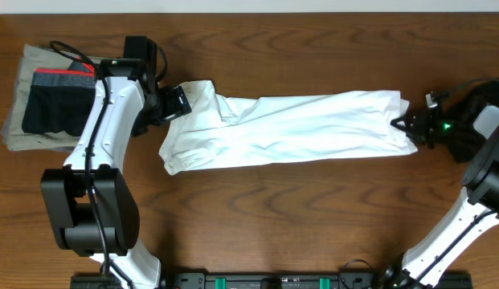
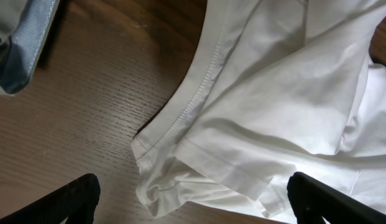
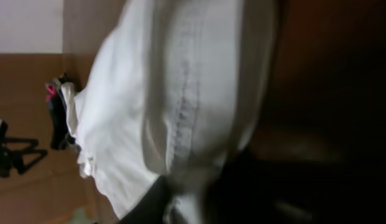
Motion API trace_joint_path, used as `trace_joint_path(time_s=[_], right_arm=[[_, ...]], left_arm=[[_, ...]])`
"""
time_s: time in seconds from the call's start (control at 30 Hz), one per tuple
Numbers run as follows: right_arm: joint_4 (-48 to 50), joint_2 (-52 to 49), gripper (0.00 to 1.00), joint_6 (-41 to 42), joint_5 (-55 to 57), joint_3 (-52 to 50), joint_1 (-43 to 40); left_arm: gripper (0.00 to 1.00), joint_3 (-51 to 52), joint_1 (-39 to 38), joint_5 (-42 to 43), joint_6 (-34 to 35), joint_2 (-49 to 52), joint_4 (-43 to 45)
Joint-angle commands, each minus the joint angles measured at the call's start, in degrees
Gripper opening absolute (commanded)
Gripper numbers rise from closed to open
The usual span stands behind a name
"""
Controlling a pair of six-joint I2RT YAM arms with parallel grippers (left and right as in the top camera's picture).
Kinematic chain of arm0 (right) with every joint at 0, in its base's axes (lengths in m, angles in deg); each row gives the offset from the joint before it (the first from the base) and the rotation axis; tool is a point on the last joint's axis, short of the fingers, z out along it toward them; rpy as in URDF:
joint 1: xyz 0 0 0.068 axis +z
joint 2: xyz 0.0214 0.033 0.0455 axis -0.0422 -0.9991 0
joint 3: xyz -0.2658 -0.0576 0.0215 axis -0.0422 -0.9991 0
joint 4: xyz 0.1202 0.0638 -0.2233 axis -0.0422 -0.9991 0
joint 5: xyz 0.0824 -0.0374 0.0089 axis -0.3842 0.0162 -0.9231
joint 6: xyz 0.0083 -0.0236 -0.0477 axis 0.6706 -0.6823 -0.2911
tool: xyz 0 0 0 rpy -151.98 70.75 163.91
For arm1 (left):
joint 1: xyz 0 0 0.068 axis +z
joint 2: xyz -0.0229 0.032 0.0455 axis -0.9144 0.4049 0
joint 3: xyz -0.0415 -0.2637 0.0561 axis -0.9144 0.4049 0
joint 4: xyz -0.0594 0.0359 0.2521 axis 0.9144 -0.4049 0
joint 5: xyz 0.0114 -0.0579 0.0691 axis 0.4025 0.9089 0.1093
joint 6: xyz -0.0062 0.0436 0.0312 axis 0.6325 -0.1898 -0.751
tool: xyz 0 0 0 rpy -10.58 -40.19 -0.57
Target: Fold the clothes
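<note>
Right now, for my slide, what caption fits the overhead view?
White T-shirt lies across the table; right gripper pinches one end, left gripper open at the other.

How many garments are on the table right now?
3 at least: T-shirt stretched across the middle; shorts far left, atop folded khaki cloth. That stack may hide more.

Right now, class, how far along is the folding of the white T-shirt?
Done: the white T-shirt lies stretched in a long band across the table. In hand: the right gripper pinches its right end; the left gripper hangs open over its left end. Left: folding that band crosswise into a compact piece.
</note>
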Motion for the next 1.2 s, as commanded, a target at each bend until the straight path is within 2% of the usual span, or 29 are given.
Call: trace_joint_path(time_s=[0.0,0.1,0.23,0.4,0.67,0.87,1.17], right_arm=[[-0.15,-6.91,0.09,1.97,25.03,-3.50,1.46],[-1.31,-6.86,0.01,3.72,26.86,-1.88,1.40],[-3.52,-4.92,0.01,6.27,28.96,1.14,1.33],[-4.61,1.53,0.01,12.98,40.09,3.61,1.44],[-6.51,14.10,0.01,13.42,47.23,3.63,3.56],[-8.04,16.35,0.01,13.44,53.18,3.61,9.03],[-8.04,16.22,0.01,14.62,53.72,3.58,20.68]], left_arm=[[0.98,-0.63,0.09,-0.11,-0.15,-0.52,-0.33],[0.98,-0.63,0.09,-0.11,-0.15,-0.52,-0.33],[0.98,-0.63,0.09,-0.11,-0.15,-0.52,-0.33],[0.98,-0.63,0.09,-0.11,-0.15,-0.52,-0.35],[0.98,-0.63,0.09,-0.11,-0.15,-0.52,-0.33],[0.98,-0.63,0.09,-0.11,-0.15,-0.52,-0.33],[0.98,-0.63,0.09,-0.11,-0.15,-0.52,-0.35]])
